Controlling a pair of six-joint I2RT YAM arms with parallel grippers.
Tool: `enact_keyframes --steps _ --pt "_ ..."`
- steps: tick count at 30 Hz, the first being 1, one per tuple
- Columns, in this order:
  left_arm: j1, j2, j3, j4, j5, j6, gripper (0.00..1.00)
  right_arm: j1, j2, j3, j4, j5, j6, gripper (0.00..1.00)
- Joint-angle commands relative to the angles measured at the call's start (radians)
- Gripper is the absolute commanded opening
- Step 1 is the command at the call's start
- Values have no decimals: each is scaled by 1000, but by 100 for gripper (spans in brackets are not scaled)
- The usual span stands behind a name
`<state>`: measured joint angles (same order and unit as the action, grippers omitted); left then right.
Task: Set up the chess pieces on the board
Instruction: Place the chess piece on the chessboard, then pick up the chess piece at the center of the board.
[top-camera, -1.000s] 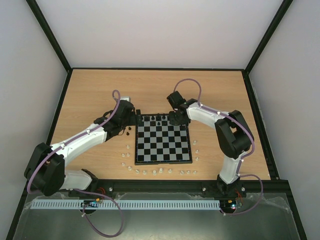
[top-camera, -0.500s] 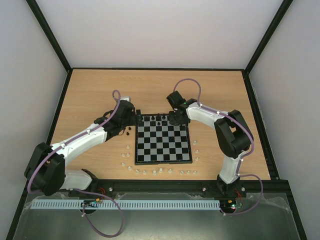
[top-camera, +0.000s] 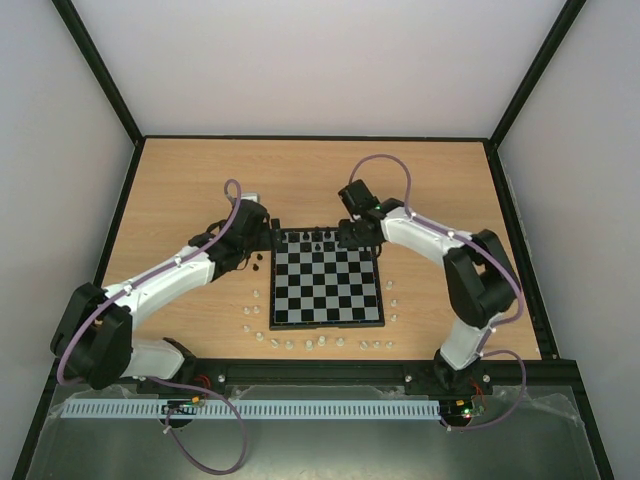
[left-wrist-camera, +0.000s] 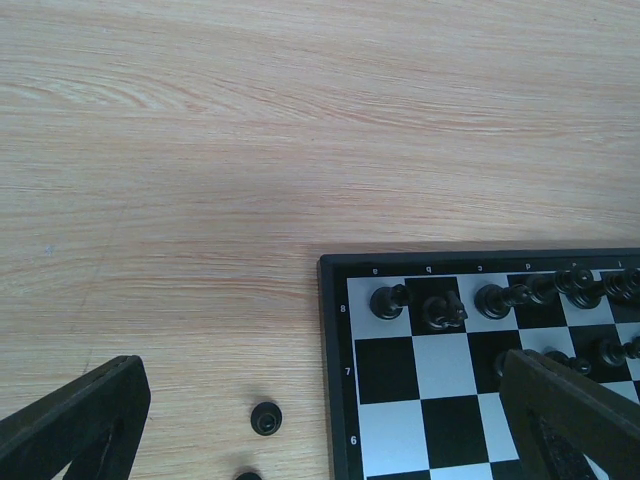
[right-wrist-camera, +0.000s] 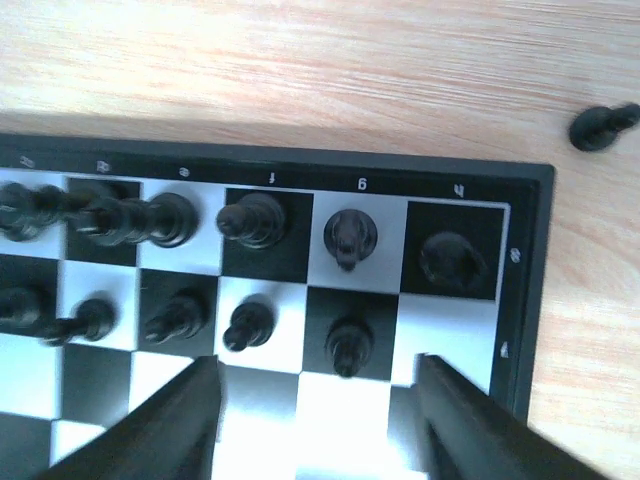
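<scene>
The board (top-camera: 327, 300) lies mid-tabletop (top-camera: 200, 180), with black chess pieces (right-wrist-camera: 255, 218) standing in its two far rows. The right end effector (right-wrist-camera: 318, 368) hovers over the far right corner, its fingers parted and gripping nothing. The left end effector (left-wrist-camera: 320, 372) spreads wide at the far left corner, empty, near a loose black piece (left-wrist-camera: 265, 417) that sits on the tabletop just beside the board.

Black chess pieces (right-wrist-camera: 258, 218) standing on the checkered board (top-camera: 328, 292)
Tiny and upright, they are lining its two far rows; a few are resting on the table (left-wrist-camera: 200, 200) by its far corners.
</scene>
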<state>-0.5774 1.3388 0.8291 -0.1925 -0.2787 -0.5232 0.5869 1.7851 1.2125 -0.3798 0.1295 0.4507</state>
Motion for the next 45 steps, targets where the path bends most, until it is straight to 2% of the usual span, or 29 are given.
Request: enact_keyframes --steps 1,2,3,8,12,18,29,34,39,45 --pt "7 15 -11 2 -28 5 99 5 -155 -60 -6 -39 -18 59" --pt "6 14 -12 3 -31 6 99 5 -189 -78 1 -35 -17 83" --pt "8 14 -14 2 -39 6 99 5 -225 -97 3 -30 -15 99" --pt "9 45 -11 -7 -68 0 99 5 -404 -188 23 -49 -4 99" --pt "17 74 -2 -21 -59 -18 99 5 -482 -228 33 2 -5 99" --pt "17 125 59 -113 -26 -65 99 5 -529 -286 75 -21 22 99" --pt "16 169 35 -148 14 -112 97 5 -584 -335 117 -123 31 99" --pt "16 175 9 -134 22 -133 91 5 -587 -340 126 -157 32 99" --pt "16 208 13 -120 29 -137 75 5 -589 -344 131 -170 33 99" --pt "17 255 23 -97 30 -134 62 5 -589 -346 134 -180 32 99"
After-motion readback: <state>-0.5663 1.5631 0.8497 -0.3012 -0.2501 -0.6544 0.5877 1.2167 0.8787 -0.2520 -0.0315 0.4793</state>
